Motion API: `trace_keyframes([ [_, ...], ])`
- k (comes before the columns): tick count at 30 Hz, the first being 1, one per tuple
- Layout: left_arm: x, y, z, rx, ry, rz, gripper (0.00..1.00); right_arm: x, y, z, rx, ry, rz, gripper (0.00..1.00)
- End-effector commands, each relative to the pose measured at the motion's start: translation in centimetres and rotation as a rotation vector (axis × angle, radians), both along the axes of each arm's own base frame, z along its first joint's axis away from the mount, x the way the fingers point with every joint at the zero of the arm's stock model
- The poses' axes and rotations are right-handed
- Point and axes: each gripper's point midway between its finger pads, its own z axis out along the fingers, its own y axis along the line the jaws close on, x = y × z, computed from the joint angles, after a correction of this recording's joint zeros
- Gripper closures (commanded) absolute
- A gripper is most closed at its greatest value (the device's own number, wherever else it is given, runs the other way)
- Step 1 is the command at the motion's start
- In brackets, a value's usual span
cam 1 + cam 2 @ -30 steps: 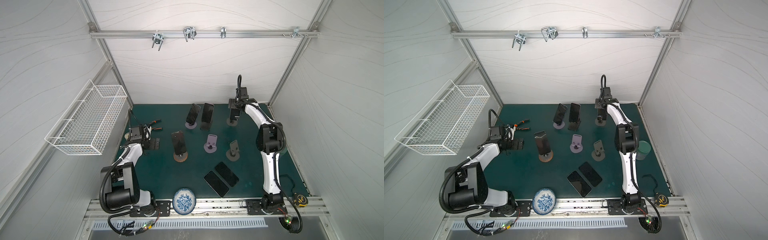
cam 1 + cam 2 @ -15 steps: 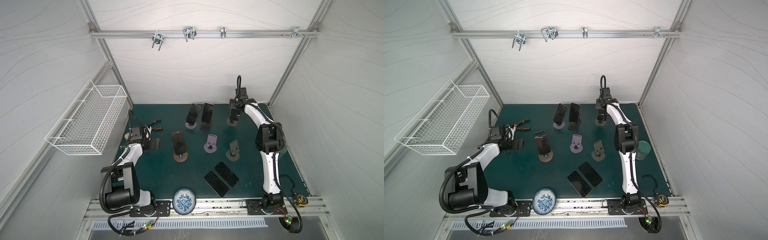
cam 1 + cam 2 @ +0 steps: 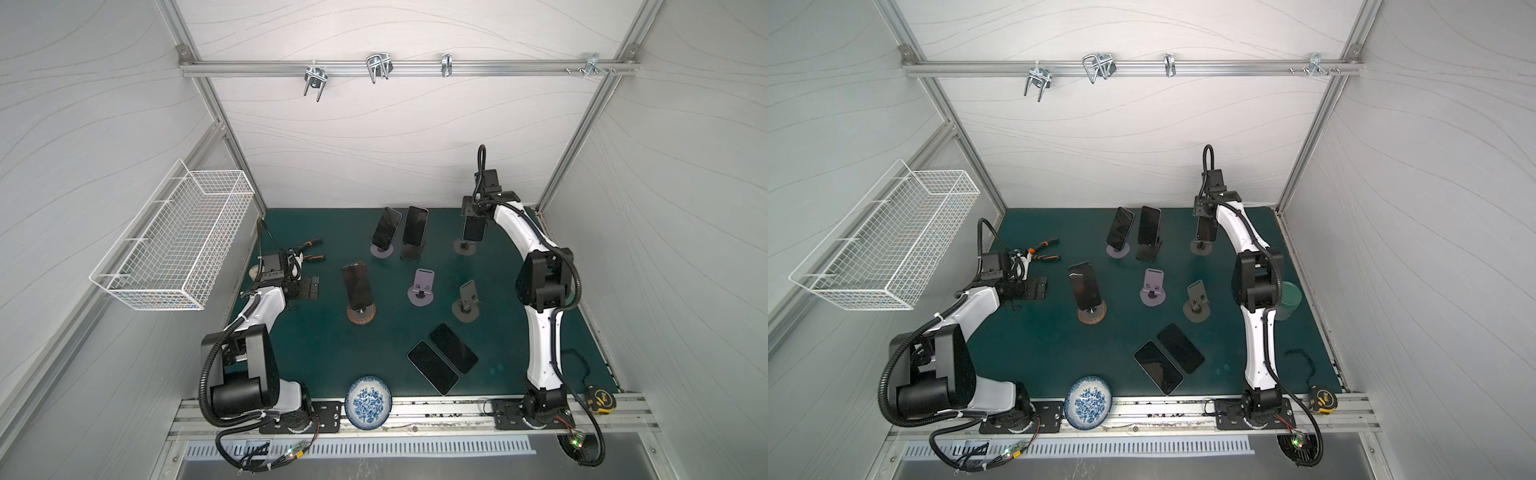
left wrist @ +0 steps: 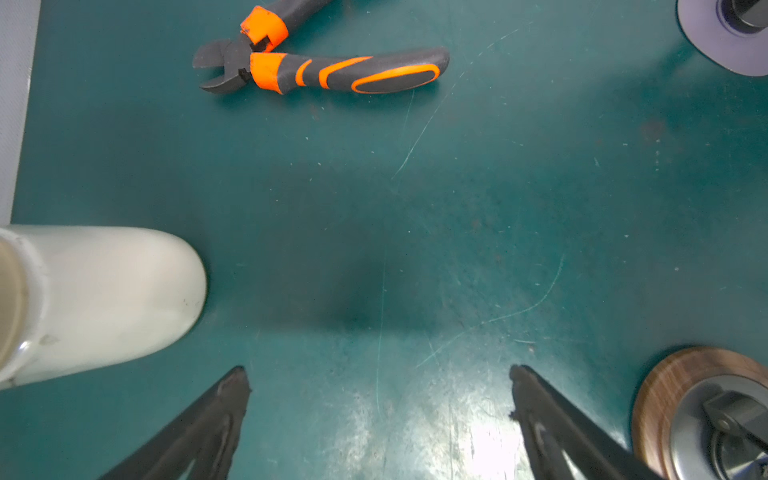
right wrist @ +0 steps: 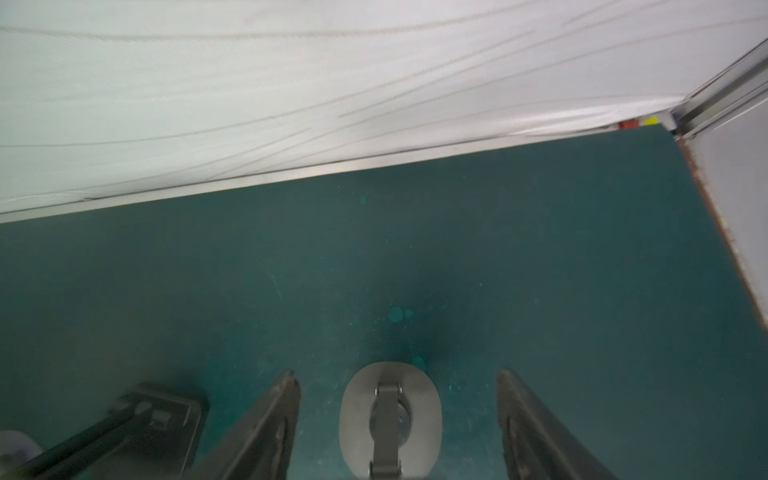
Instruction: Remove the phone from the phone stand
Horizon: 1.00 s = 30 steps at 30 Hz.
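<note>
Green mat (image 3: pixel 316 345): bare strip between phone stand (image 3: pixel 465 247) and back wall, side wall near. Both top views: right gripper (image 3: pixel 473 214) closed on upper end of phone (image 3: pixel 474 229), upright over stand; contact unclear. Right wrist view: stand only, phone unseen. Near pliers (image 4: pixel 332 68), left gripper (image 4: pixel 380 376) wide, empty.

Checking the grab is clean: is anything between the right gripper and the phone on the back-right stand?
Nothing visible. The right gripper sits at the top of the phone, closed on its sides above the gray stand; the neighbouring black stand is apart from it.
</note>
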Motion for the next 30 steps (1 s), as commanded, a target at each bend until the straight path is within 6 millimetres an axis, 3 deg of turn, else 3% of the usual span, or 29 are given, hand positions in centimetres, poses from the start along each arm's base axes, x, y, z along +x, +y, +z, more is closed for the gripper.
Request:
trace_keyframes([
  [1, 1.1, -0.2, 1.0, 0.007, -0.035, -0.028, 0.01, -1.6, -0.5, 6.9, 0.007, -0.091, 0.01, 0.44],
  [6, 1.1, -0.2, 1.1, 0.003, -0.038, -0.026, 0.01, -4.6, -0.5, 9.2, 0.018, -0.088, 0.023, 0.44],
  [13, 1.2, -0.1, 1.1, 0.002, -0.04, -0.022, 0.01, -10.3, 1.7, 10.8, 0.04, -0.063, 0.114, 0.44],
  [17, 1.4, -0.1, 1.0, -0.001, -0.032, -0.023, 0.01, -13.9, 3.1, 10.4, 0.045, -0.018, 0.162, 0.44],
  [21, 1.4, 0.0, 1.0, 0.002, -0.037, -0.019, 0.01, -17.4, 3.2, 9.3, 0.01, 0.039, 0.176, 0.44],
  [25, 1.5, 0.1, 0.8, 0.0, -0.02, -0.018, 0.01, -20.6, 1.6, 7.6, 0.008, 0.086, 0.128, 0.44],
  [30, 1.6, 0.1, 0.7, -0.002, -0.016, -0.018, 0.01, -23.0, -1.1, 4.6, 0.018, 0.149, 0.053, 0.44],
])
